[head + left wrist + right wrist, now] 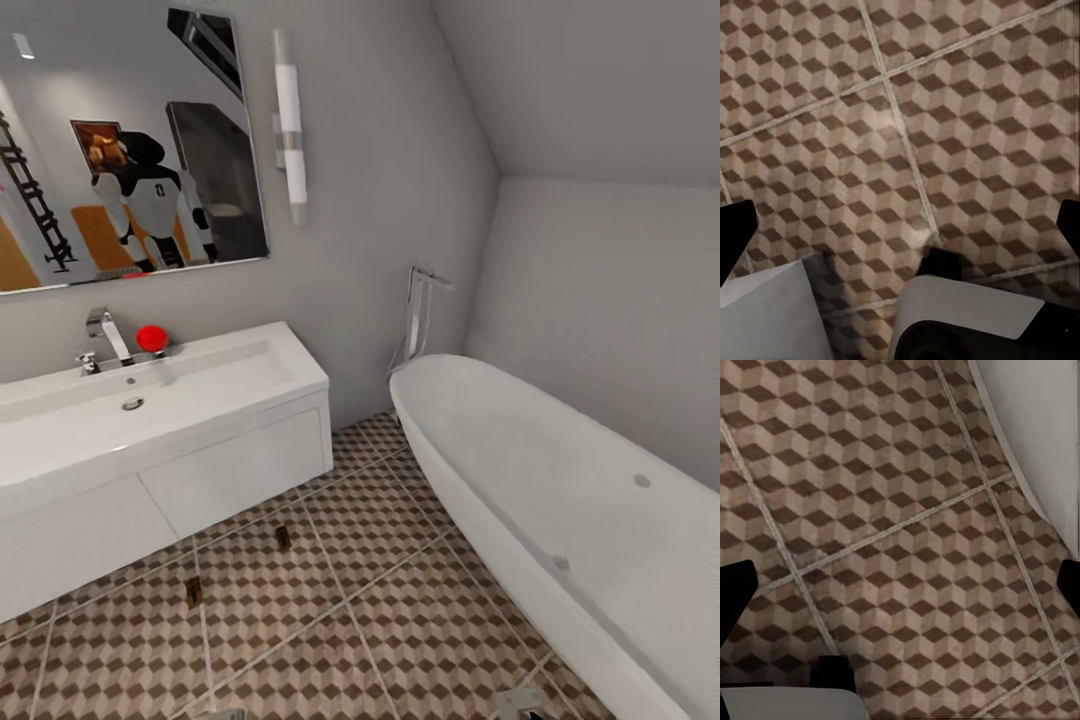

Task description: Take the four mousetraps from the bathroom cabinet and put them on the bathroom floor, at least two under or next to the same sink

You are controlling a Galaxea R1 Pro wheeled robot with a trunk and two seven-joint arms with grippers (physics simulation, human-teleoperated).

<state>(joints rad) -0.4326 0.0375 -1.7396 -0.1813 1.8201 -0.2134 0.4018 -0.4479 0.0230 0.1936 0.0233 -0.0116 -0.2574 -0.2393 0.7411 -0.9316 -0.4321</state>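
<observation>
left gripper (900, 225) spread wide, empty, over bathroom floor (967, 127) | right gripper (900, 577) equally wide, empty, near bathtub (1042, 427) | two mousetraps (283, 538) (193, 592) lie just before sink (200, 385), likely for next-to-sink requirement | both hands free for fetching more

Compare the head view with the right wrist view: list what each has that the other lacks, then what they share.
Head view alone: the sink with its chrome faucet and a red object beside it, the mirror, a wall lamp, and two mousetraps lying on the tiles in front of the vanity.

Right wrist view alone: the two dark fingertips of the right gripper, spread wide with nothing between them.

Shared: the cube-patterned bathroom floor and the white bathtub bordering it.
</observation>
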